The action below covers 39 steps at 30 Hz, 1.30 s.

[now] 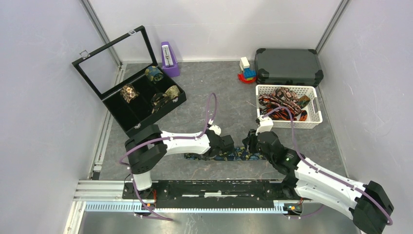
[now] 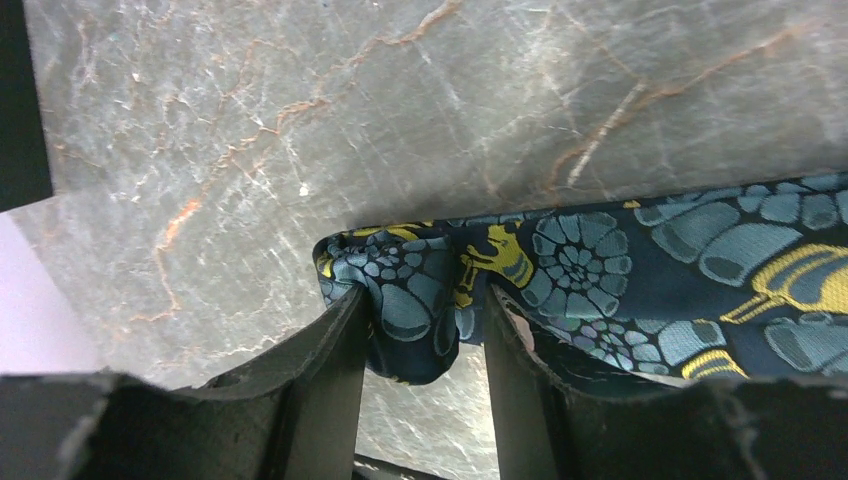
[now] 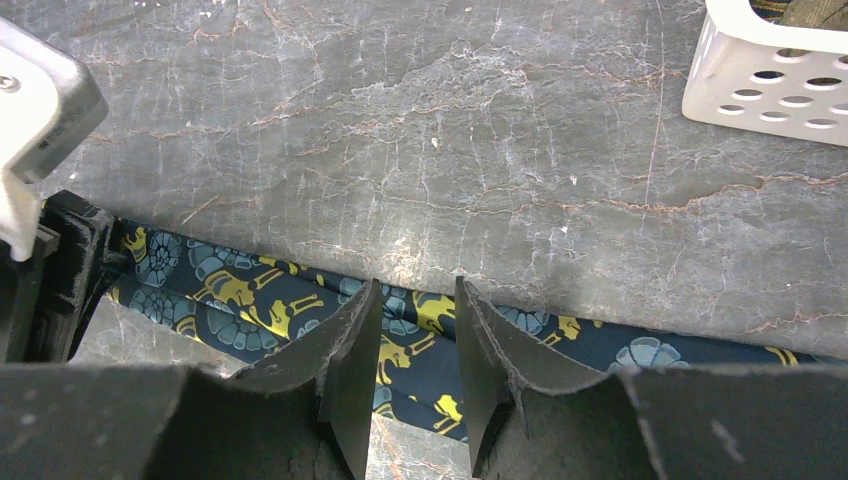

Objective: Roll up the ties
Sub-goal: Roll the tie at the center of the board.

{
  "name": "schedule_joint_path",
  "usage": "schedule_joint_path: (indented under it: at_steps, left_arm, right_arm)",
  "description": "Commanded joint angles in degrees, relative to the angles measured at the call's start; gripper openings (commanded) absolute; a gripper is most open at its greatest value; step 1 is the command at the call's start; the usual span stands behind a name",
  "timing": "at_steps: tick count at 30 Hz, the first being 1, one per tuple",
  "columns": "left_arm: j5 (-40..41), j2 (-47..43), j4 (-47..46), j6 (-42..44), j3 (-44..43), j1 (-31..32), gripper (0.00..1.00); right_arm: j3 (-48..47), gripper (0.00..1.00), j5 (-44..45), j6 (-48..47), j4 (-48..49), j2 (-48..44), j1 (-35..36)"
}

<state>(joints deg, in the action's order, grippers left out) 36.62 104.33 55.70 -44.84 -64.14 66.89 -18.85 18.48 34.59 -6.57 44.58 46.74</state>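
Aluminium framing (image 1: 112, 187) and a black rail (image 1: 214, 187) line the near edge of a grey, marble-veined table (image 1: 219, 87), closed in by plain white walls (image 1: 44, 97) on three sides. Two white-and-black arms reach inward from their bases and meet near the table's middle.

One navy tie (image 1: 238, 156), patterned in blue and gold, lies stretched across the surface just beyond the rail, running under both grippers. The left gripper (image 1: 229, 147) stands with jaws parted astride the tie's folded end. The right gripper (image 1: 251, 142), also parted and holding nothing, sits just beside it over the flat strip.

Only the left wrist camera shows the fold: fabric bunched and sagging loosely between the dark fingers (image 2: 330, 370), touching the left one. The right wrist camera shows the strip lying flat under its own fingertips (image 3: 350, 350), with the other gripper at its left edge. The overhead camera takes in the rest of the table.

Farther right, one white perforated basket (image 1: 316, 105) holds a tangle of red-orange and brown ties (image 1: 280, 105), too knotted to count. Farther left, one black display box (image 1: 117, 114) stands with its glass lid raised and four rolled ties (image 1: 129, 92) inside. Against the back wall sit one purple metronome-like object (image 1: 169, 58), one small stack of coloured blocks (image 1: 247, 70) and one dark hard case (image 1: 288, 67).
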Motion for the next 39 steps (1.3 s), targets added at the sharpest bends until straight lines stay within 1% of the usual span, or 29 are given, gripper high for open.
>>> schedule_joint_path:
  at_steps: [1, 10, 13, 16, 19, 23, 28, 33, 39]
  left_arm:
    - [-5.2, -2.9, -5.6, 0.4, -1.8, 0.6, 0.53]
    - [-5.1, -6.1, -4.3, 0.5, -3.4, 0.6, 0.58]
    - [-4.5, -9.1, -4.3, 0.5, -3.1, 0.6, 0.64]
    - [-3.1, -12.2, -3.6, 0.2, -2.7, 0.4, 0.71]
    - [-2.4, -15.2, -3.3, 0.1, -1.6, 0.3, 0.76]
    - [-0.8, -20.1, -2.8, -1.2, 0.7, 0.0, 0.76]
    - [-0.2, -29.1, -3.0, -2.1, 5.4, -2.2, 0.75]
    - [-4.0, -39.4, -7.8, 0.1, 13.9, -7.1, 0.74]
    - [-9.3, -49.4, -12.8, 0.9, 22.2, -12.9, 0.72]
  right_arm:
    - [-2.9, 0.4, 0.2, -0.4, 2.3, 0.9, -0.1]
    - [-4.3, 0.4, -2.6, -0.7, 5.4, 5.2, -0.1]
    - [-4.6, 0.4, -5.0, -0.8, 7.5, 7.1, -0.1]
    - [-5.1, 0.4, -7.7, -0.9, 9.8, 8.9, 0.0]
    - [-5.5, 0.42, -10.2, -0.9, 12.3, 10.6, 0.0]
    - [-7.1, 0.45, -13.0, -0.7, 14.6, 13.7, 0.6]
    - [-10.4, 0.49, -14.7, 0.2, 16.7, 18.0, 3.1]
    - [-15.4, 0.52, -15.0, 2.1, 18.1, 24.4, 7.8]
    - [-21.9, 0.53, -13.9, 3.8, 18.2, 32.3, 12.4]
